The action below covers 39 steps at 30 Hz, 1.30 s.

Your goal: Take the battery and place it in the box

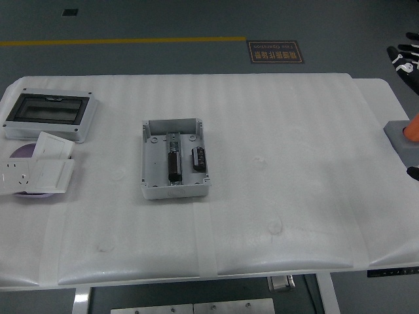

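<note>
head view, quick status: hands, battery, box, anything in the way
Right hand at far right edge, fingers spread, empty. Left hand out of view. Dark battery already lies in the open grey box. Nothing blocking the box.
</note>
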Motion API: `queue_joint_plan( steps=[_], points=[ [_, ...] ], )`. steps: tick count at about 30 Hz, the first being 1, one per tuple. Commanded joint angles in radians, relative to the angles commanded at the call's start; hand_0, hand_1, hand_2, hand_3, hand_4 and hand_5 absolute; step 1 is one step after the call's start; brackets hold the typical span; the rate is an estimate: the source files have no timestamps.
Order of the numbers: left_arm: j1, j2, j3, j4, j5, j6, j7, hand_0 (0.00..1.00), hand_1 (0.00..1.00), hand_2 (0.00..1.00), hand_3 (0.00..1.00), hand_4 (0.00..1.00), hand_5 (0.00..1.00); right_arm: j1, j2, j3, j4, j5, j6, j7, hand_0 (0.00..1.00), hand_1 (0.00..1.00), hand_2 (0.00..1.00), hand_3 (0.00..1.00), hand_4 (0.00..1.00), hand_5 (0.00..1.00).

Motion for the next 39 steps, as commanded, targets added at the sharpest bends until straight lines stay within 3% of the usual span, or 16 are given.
queue_joint_plan(
  steps=[39],
  points=[
    [0.008,-0.003,-0.018,0.0,0.027,-0.002,0.012,0.651,0.664,0.619,0.597,0.479,0.42,-0.007,-0.003,0.016,-0.007,0.017,-0.013,0.009,0.669,0.705,0.756,0.78,0.866,0.474]
  ],
)
